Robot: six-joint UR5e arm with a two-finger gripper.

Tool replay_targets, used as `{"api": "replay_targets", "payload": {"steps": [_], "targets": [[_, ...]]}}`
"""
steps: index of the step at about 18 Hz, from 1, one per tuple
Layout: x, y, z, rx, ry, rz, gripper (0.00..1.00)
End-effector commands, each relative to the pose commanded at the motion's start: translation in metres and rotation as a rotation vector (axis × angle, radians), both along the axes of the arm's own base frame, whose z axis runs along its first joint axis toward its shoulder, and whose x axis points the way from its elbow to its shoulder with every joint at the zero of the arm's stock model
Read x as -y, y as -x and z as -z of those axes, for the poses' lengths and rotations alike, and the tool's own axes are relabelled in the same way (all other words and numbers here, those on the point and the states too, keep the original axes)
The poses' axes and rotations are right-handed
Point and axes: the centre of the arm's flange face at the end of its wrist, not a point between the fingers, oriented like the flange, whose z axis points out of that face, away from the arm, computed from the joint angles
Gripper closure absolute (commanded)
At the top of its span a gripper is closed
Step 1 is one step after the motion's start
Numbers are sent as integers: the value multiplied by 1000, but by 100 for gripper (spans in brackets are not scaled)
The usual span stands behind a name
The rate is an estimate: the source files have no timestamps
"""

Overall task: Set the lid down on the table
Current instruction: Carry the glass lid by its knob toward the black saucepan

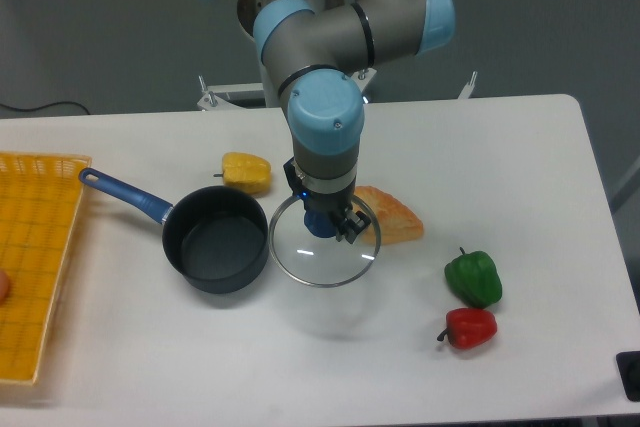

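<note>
White tabletop, the table (pixel 330 367), fills your view from the near edge back, and it is the surface your lid must end on. At nine o'clock the yellow mesh basket (pixel 35 257) hangs off the left side; toward twelve o'clock the arm (pixel 325 67) reaches down over the middle of the scene. Left of centre sits the dark saucepan (pixel 215 239), open and empty, its blue handle running out toward ten o'clock.

Your key relation: the lid (pixel 322 257) hangs directly below the gripper (pixel 330 225), flat or nearly so, with its rim just beside the saucepan's right edge at about three o'clock from the pan. Whether the rim touches the pan cannot be told. The faint shadow on the white surface below suggests the lid is held well clear of the table. Your gripper's fingers are drawn in narrow at the lid's centre, judged to be clamped on the blue knob, which shows between them.

Behind the lid at two o'clock lies an orange wedge-shaped item (pixel 395 215), close to the rim. A yellow pepper (pixel 246 172) rests at eleven o'clock, a green pepper (pixel 473 278) at four o'clock, a red pepper (pixel 467 328) nearer you. Straight down looks the safest line; bare table lies at six o'clock.
</note>
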Motion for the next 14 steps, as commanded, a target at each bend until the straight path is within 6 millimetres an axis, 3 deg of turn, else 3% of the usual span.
{"api": "replay_targets", "payload": {"steps": [14], "targets": [[2, 13, 0, -5, -41, -123, 53]]}}
